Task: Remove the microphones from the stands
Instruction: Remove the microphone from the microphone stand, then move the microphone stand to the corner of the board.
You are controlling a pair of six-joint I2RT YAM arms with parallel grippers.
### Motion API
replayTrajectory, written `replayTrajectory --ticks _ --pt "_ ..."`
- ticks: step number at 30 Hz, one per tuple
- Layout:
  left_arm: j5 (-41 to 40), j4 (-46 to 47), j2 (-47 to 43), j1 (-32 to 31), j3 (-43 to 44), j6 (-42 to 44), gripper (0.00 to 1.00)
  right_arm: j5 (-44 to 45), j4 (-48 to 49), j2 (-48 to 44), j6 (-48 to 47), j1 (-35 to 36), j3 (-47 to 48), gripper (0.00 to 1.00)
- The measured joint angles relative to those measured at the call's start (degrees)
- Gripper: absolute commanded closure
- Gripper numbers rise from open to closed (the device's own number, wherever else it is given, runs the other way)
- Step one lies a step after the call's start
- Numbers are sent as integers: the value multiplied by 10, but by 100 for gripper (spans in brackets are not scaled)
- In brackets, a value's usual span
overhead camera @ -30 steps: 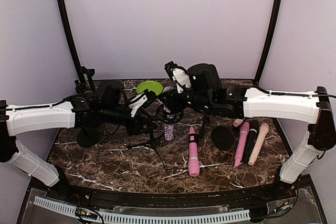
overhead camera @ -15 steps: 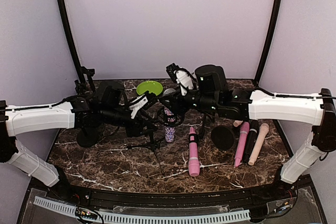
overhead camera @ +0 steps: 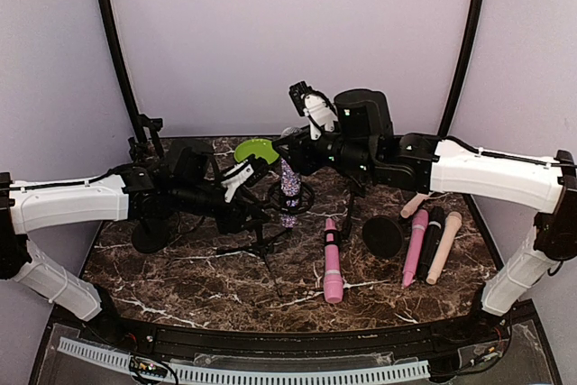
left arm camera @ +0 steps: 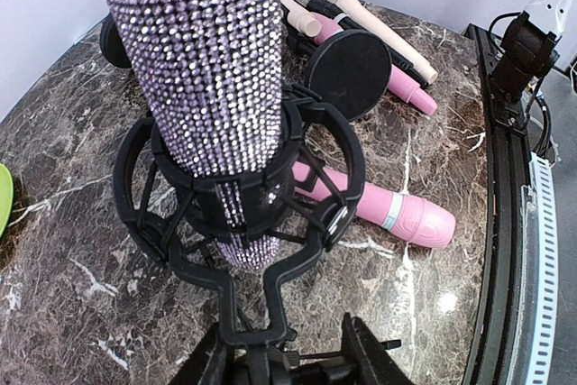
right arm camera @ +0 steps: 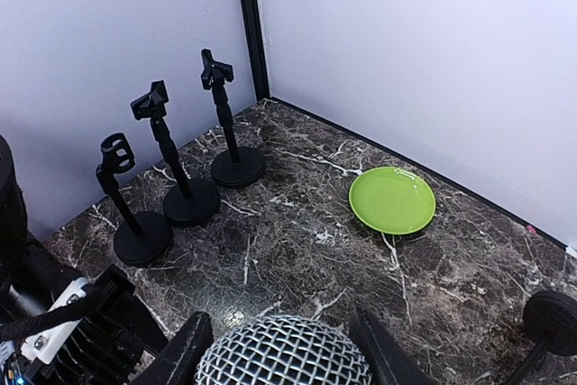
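Note:
The microphone (left arm camera: 207,69) has a purple rhinestone body and a silver mesh head (right arm camera: 284,355). It stands upright through the black shock-mount ring (left arm camera: 329,188) of the small tripod stand (overhead camera: 261,245). Its lower tip still pokes out under the ring. My right gripper (right arm camera: 284,349) is shut on the mesh head from the side; in the top view it (overhead camera: 295,158) sits over the ring. My left gripper (left arm camera: 284,353) is shut on the stand's stem (left arm camera: 257,349) just below the mount, and it shows at the table's middle (overhead camera: 259,216) in the top view.
A green plate (overhead camera: 257,149) lies at the back. Three black clip stands (right arm camera: 185,200) line the back left wall. A pink microphone (overhead camera: 332,261) lies mid-table. Pink (overhead camera: 416,246), black (overhead camera: 431,241) and beige (overhead camera: 444,246) ones lie at the right beside a round-based stand (overhead camera: 383,236).
My right gripper has risen and drawn the microphone upward through the ring, so less of its body hangs below. The left gripper and stand have held still.

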Motion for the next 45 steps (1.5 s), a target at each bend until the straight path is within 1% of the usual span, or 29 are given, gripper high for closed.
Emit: replayTrajectory --ticks 7,13,20,25,30,34,38,39,43,45 --pt "-8 -1 0 0 0 1 100 -8 -2 -7 -3 0 0 78" --pt "-12 -5 0 0 3 6 100 -25 1 -36 -7 -6 1 78" --pt "-17 -7 1 -1 4 9 100 -47 -20 -38 -23 -15 57 78" --pt "-18 -7 1 -1 4 9 100 -51 -23 -52 -23 -16 57 78" --pt "-28 -7 0 -2 4 7 100 -40 -29 -93 -23 -16 51 78" --pt "-49 -7 -2 1 4 -1 100 -5 -44 -124 -26 -20 56 78" --pt "-72 -7 -5 26 3 -14 100 34 -77 -145 -26 -37 56 77" --pt "-75 -6 -5 35 3 -17 100 43 -88 -149 -26 -51 56 77" --pt "-88 -2 -5 92 3 -28 100 71 -122 -167 -23 -87 53 77" --pt "-97 0 -5 110 3 -31 100 76 -132 -180 -16 -109 43 77"
